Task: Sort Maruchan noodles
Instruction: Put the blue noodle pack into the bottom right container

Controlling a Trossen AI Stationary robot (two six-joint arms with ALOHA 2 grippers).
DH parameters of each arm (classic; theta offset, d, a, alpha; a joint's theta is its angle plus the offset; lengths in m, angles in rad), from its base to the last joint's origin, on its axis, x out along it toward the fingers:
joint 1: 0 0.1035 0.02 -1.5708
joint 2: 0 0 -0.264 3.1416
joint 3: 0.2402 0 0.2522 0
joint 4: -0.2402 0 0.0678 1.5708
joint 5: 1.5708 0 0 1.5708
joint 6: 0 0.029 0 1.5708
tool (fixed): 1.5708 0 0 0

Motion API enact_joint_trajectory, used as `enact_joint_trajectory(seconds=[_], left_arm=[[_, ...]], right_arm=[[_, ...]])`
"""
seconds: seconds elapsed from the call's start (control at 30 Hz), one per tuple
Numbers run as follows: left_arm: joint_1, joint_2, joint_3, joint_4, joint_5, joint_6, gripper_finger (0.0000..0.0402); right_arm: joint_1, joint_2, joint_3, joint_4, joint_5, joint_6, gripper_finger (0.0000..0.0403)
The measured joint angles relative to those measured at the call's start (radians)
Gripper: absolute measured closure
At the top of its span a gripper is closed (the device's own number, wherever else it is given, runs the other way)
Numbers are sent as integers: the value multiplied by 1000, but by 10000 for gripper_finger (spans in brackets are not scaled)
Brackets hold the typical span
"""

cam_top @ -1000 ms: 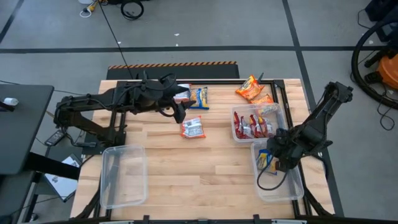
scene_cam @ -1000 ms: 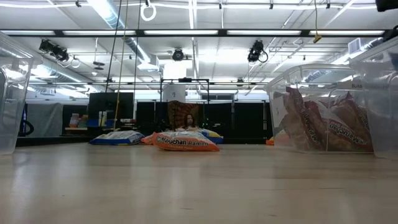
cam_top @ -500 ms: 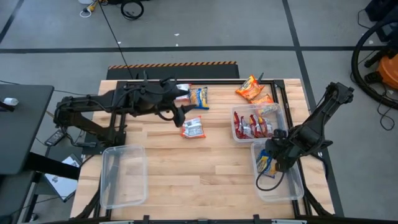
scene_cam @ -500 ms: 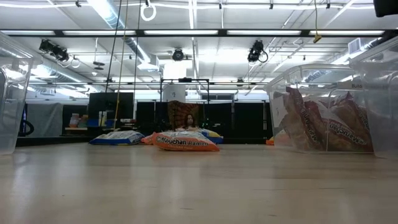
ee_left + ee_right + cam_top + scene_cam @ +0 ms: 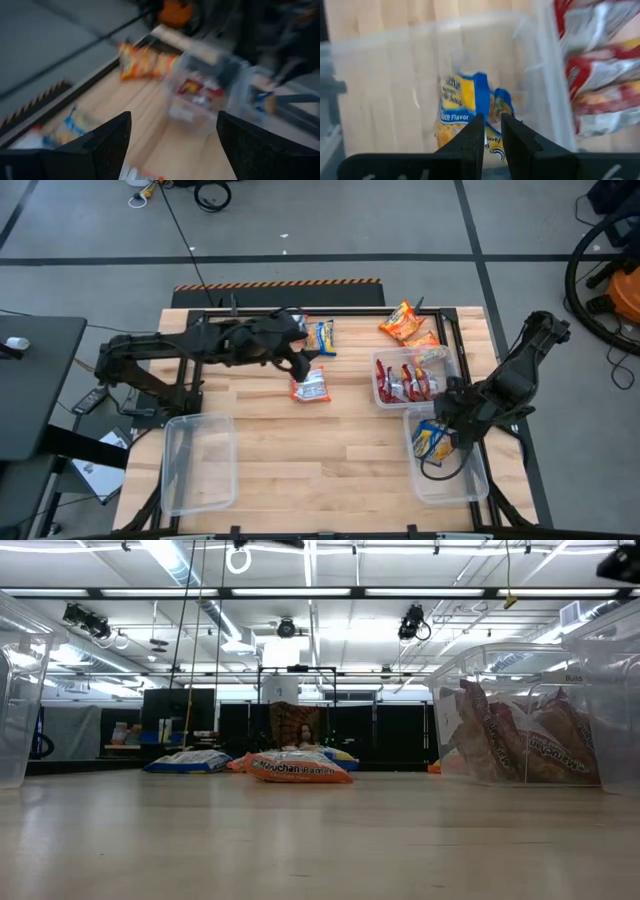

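A red-and-white noodle packet (image 5: 310, 387) lies flat on the wooden table (image 5: 300, 450), with my left gripper (image 5: 302, 366) (image 5: 172, 150) open high above its far left corner. A blue-and-yellow packet (image 5: 322, 337) lies beyond it. Orange packets (image 5: 405, 322) lie at the far right. My right gripper (image 5: 452, 425) (image 5: 492, 135) hangs over the near right clear bin (image 5: 470, 480), fingers a narrow gap apart and pointing down. Below it a blue-and-yellow packet (image 5: 467, 107) (image 5: 432, 442) lies on the bin's floor.
A second clear bin (image 5: 380, 395) at the right holds several red-and-white packets (image 5: 405, 380). A third bin (image 5: 197, 462) stands at the near left. The low view shows the packet on the table (image 5: 300, 768) and the filled bin (image 5: 520, 740).
My right gripper has risen over the near right bin, and the blue-and-yellow packet under it now shows more fully on the bin's floor. My left gripper has moved a little toward the table's right edge and down, toward the red-and-white packet.
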Motion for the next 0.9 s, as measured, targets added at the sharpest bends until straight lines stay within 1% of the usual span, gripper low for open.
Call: enact_joint_trajectory(seconds=[0.1,0.2,0.3,0.4,0.53,0.67,0.73,0.8,0.9], left_arm=[[47,61,0,-52,21,-57,106],[92,134,0,-95,55,-51,106],[143,197,0,-134,106,-20,106],[194,253,0,-163,112,46,107],[230,319,0,-171,104,224,110],[211,405,0,-212,73,500,113],[197,451,0,-210,46,601,113],[191,501,0,-206,37,665,113],[207,567,0,-199,-2,683,114]], right_arm=[[0,0,74,-22,63,-5,332],[0,0,139,2,181,-6,332],[-4,0,188,67,290,-25,329],[-28,0,205,176,358,-101,318],[-90,2,205,345,433,-199,291],[-173,3,205,457,487,-319,260],[-216,3,205,484,509,-366,246],[-262,3,205,506,516,-399,233],[-317,3,205,524,515,-423,219]])
